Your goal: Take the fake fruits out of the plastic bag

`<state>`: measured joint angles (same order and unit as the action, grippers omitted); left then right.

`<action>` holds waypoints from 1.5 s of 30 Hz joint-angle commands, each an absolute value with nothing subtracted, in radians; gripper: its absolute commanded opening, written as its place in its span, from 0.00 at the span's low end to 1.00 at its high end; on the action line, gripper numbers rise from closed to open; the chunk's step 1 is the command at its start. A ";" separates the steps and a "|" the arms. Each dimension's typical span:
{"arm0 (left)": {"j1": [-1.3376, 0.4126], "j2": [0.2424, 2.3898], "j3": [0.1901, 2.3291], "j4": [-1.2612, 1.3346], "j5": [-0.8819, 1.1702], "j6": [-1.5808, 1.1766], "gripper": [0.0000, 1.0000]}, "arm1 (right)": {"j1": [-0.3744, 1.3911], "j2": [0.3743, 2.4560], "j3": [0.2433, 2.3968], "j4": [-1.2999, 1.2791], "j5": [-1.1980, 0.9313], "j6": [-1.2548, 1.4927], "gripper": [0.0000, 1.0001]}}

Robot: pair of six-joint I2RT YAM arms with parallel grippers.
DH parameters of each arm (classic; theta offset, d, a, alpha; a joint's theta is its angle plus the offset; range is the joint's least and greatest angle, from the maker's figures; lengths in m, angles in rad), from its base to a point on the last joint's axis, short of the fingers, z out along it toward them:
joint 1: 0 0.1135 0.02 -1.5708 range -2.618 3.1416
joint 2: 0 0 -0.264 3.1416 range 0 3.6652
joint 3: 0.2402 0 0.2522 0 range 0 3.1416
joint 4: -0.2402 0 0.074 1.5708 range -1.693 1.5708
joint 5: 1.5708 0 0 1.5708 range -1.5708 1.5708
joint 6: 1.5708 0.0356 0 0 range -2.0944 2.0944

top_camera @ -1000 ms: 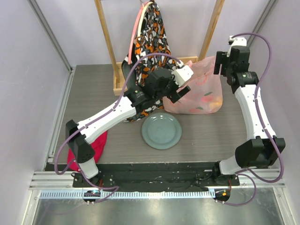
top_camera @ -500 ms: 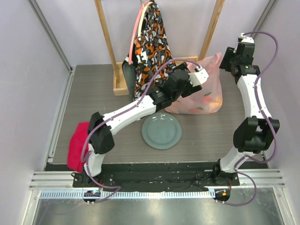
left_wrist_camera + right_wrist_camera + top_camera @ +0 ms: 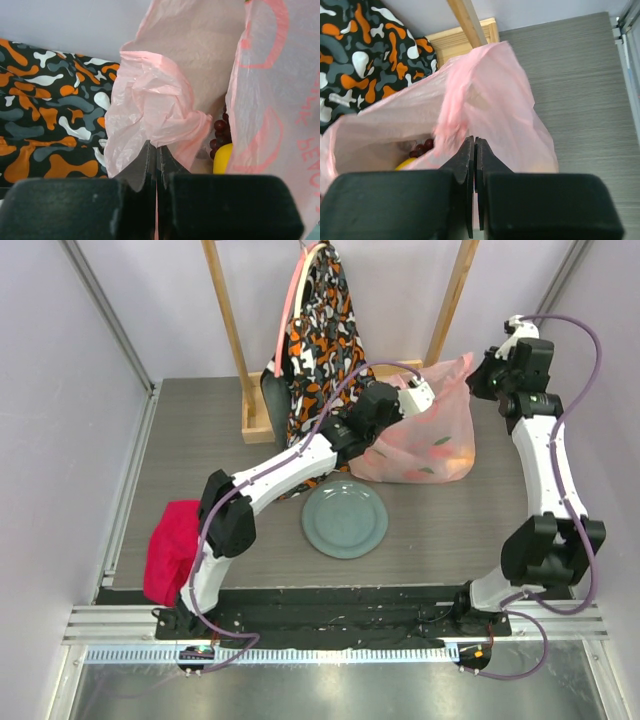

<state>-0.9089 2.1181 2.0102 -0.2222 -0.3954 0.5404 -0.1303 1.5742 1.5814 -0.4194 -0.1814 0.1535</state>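
The pink plastic bag [image 3: 432, 440] stands at the back of the table with its mouth upward. My left gripper [image 3: 424, 400] is shut on the bunched left rim of the plastic bag [image 3: 155, 107]. My right gripper [image 3: 482, 381] is shut on the right rim of the plastic bag [image 3: 490, 95]. Inside, the fake fruits show in part: a dark purple grape bunch [image 3: 220, 132] and a yellow fruit [image 3: 223, 157]. The right wrist view also catches the grape bunch [image 3: 420, 148] and the yellow fruit [image 3: 407, 163]. Orange and green shapes [image 3: 458, 453] show faintly through the bag wall.
A grey-green plate [image 3: 345, 520] lies in front of the bag. An orange-black-white garment [image 3: 320, 330] hangs on a wooden frame [image 3: 228, 330] just left of the bag. A red cloth [image 3: 170, 550] lies at the near left edge.
Both grippers have gone from open to shut on the bag's rim. The left arm reached down to the bag's left top; the right gripper came down onto the right top.
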 commanded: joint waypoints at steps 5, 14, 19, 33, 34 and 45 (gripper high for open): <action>-0.740 2.213 2.645 -0.458 -0.074 0.327 0.00 | -0.173 1.477 1.631 -0.216 -0.083 0.087 0.01; -0.736 2.189 2.545 -0.351 0.017 0.370 0.00 | -0.262 1.654 1.961 -0.382 -0.265 0.244 0.52; -0.753 2.074 2.384 -0.409 0.058 0.264 0.00 | -0.262 1.536 1.729 -0.446 -0.328 0.394 0.63; -0.762 1.792 2.112 -0.482 0.068 0.114 0.44 | -0.250 1.263 1.335 -0.350 -0.678 0.448 0.70; -0.765 1.769 2.103 -0.483 0.052 0.112 0.54 | -0.247 1.237 1.316 -0.344 -0.684 0.445 0.70; -0.779 1.617 1.944 -0.528 0.153 -0.024 0.70 | -0.198 1.180 1.341 -0.437 -0.624 0.350 0.70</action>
<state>-0.7666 1.6493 2.0140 -0.5030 0.1009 0.0734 -0.2291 1.1721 1.3056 -0.3920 -0.6628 0.4026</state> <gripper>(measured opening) 0.700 0.694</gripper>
